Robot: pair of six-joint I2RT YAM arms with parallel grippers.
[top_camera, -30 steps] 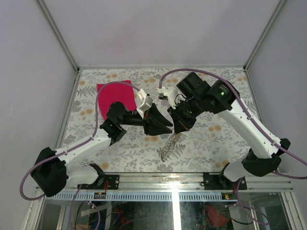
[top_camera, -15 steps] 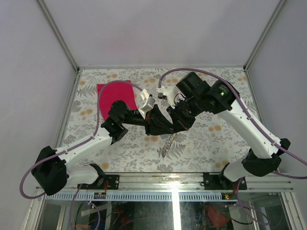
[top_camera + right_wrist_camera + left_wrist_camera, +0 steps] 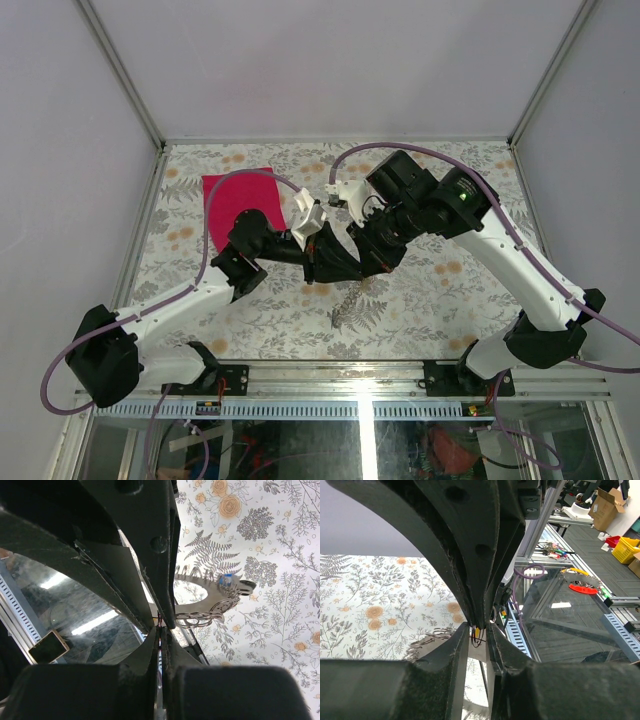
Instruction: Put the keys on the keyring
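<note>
Both grippers meet tip to tip above the middle of the table. My right gripper [image 3: 358, 262] [image 3: 161, 627] is shut on a thin red-headed key, seen only as a red sliver between its pads. The silvery keyring [image 3: 200, 617] [image 3: 350, 298], with its blue piece [image 3: 226, 579], hangs just beyond those tips. My left gripper [image 3: 342, 268] [image 3: 478, 632] stands with a narrow gap between its fingers. Inside that gap sit a yellow-orange key head [image 3: 477, 631] and a thin dark loop. The right arm's fingers [image 3: 470, 555] come down onto the same spot.
A pink-red cloth [image 3: 238, 200] lies flat at the back left of the flower-printed table [image 3: 450, 290]. A metal frame rail [image 3: 350, 365] runs along the near edge, with both arm bases on it. Grey walls close in the other three sides.
My left gripper has barely moved, and its jaws have narrowed. The hanging keyring has swung a little. The right arm has barely moved.
</note>
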